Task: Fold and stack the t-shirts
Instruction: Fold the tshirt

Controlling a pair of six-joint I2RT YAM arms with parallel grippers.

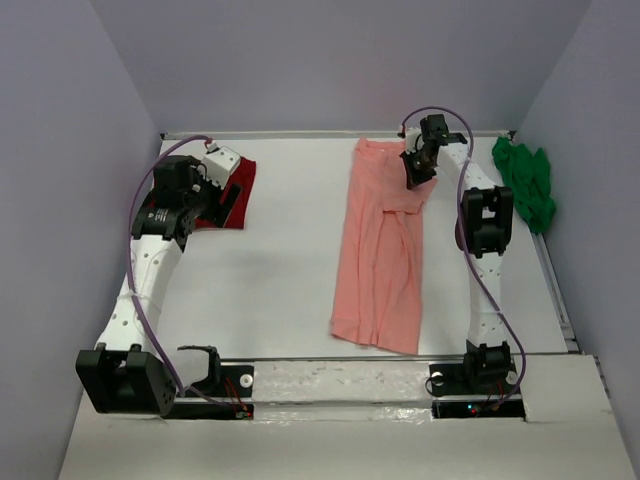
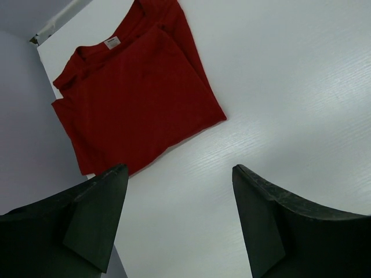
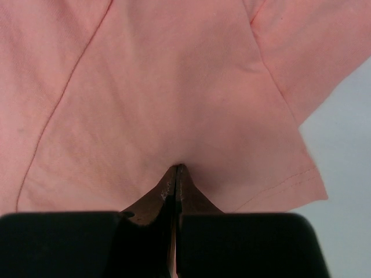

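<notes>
**A:** Where are the shirts?

**B:** The red shirt (image 2: pixel 139 98) lies folded at the far left corner of the tabletop (image 1: pixel 270 280), its label (image 2: pixel 112 43) showing at the neck. The pink shirt (image 1: pixel 380 250) stretches lengthwise down the middle, partly folded. The green shirt (image 1: pixel 525 185) sits crumpled at the far right edge.

**A:** And the arms?

**B:** The left gripper (image 2: pixel 178 169) hangs above the near edge of the red shirt, jaws wide apart and holding nothing. The right gripper (image 3: pixel 175 174) is at the pink shirt's far right sleeve, jaws pressed together on a pucker of the cloth.
</notes>
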